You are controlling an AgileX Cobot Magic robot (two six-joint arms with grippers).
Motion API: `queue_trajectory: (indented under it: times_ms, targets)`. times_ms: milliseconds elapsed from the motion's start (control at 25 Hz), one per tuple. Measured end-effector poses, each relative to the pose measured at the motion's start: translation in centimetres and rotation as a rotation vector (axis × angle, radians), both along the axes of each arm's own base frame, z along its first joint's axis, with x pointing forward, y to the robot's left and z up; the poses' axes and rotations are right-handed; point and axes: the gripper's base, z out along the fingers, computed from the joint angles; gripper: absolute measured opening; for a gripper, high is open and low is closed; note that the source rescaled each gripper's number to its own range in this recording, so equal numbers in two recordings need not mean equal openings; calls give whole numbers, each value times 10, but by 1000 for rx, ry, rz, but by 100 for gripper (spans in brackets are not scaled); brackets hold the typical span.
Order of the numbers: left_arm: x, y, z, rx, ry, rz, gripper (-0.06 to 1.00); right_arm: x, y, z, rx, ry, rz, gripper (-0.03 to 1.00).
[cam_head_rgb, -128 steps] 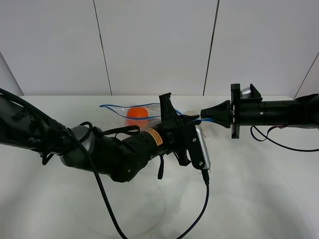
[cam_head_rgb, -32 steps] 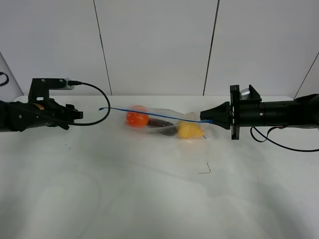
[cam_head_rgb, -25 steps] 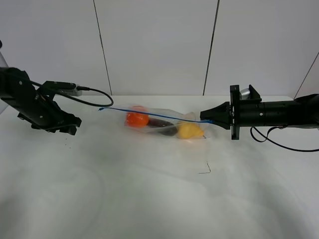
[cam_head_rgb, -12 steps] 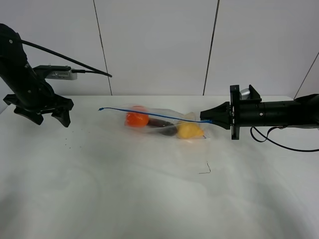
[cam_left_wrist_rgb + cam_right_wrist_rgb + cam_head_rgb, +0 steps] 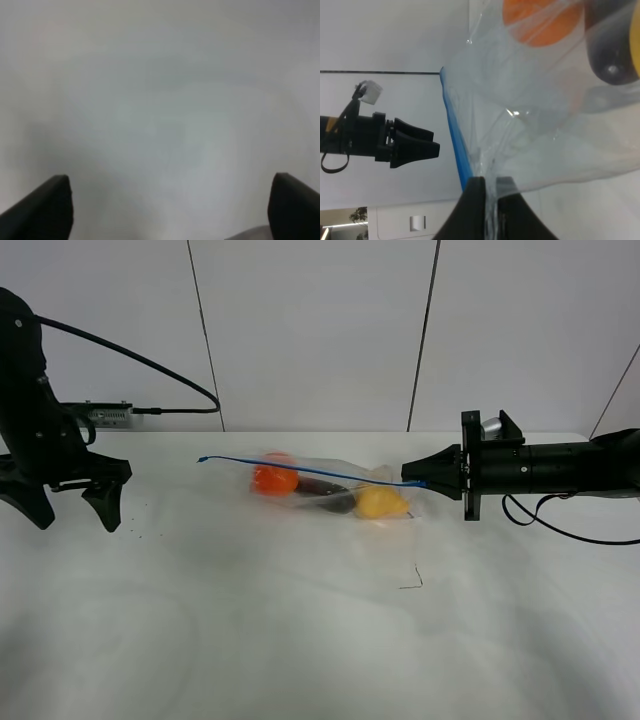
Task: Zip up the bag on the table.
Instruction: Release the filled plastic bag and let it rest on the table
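Here we are at the table, and the bag lies toward the far side, about mid-width, its clear crinkly plastic resting on the white top. We can see the orange piece at the left end, the dark purple one in the middle and the yellow one at the right end, nearest the right arm. The blue zipper strip runs along the bag's upper edge in one thin line, its left tip free in the air.

Over on the right, the right gripper reaches in level from the side and is pinched tight on the bag's right end, right at the zipper strip. From its wrist view we get it close up: the right gripper has its two fingers pressed together with the plastic and the blue strip caught between them, and the bag hangs away from them with the orange and dark produce showing through.

On the left, the left gripper stands well apart from the bag, pointing down at the table near its left edge, claw spread wide and holding nothing. Its wrist view confirms that: one finger at each lower corner, only blurred white surface between them.
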Motion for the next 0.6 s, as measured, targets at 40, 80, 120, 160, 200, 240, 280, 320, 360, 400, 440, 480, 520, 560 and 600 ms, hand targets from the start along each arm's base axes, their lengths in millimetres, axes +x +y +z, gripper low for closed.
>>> queue_trajectory:
  times_ms: [40, 80, 120, 160, 200, 240, 280, 320, 360, 400, 440, 480, 520, 560, 600]
  targets:
    - [-6, 0, 2, 0, 0, 1, 100, 0, 0, 0, 0, 0, 0, 0]
    - [-14, 1, 6, -1, -6, 3, 100, 0, 0, 0, -1, 0, 1, 0]
    - [-22, 1, 7, -1, -2, 3, 100, 0, 0, 0, -1, 0, 1, 0]
    - [-32, 2, 10, -1, -6, 3, 100, 0, 0, 0, -1, 0, 1, 0]
    - [-43, 3, 14, -1, -10, 4, 100, 0, 0, 0, -1, 0, 1, 0]
    - [-54, 3, 19, -2, -22, 4, 100, 0, 0, 0, -1, 0, 1, 0]
    - [-66, 4, 20, -2, -22, 4, 100, 0, 0, 0, -1, 0, 1, 0]
    - [-78, 5, 22, -3, -30, 4, 100, 0, 0, 0, -1, 0, 1, 0]
    - [-92, 6, 25, -3, -39, 4, 100, 0, 0, 0, -1, 0, 1, 0]
    - [-104, 7, 29, -5, -57, 4, 100, 0, 0, 0, -1, 0, 1, 0]
    - [-116, 7, 28, -7, -63, 4, 100, 0, 0, 0, -1, 0, 1, 0]
    - [-129, 8, 28, -10, -88, 3, 100, 0, 0, 0, -1, 0, 1, 0]
    - [-140, 9, 30, -13, -126, 2, 100, 0, 0, 0, -1, 0, 1, 0]
    - [-151, 9, 28, -14, -146, 0, 100, 0, 0, 0, -1, 0, 1, 0]
    - [-162, 10, 28, -17, -181, -3, 100, 0, 0, 0, -1, 0, 1, 0]
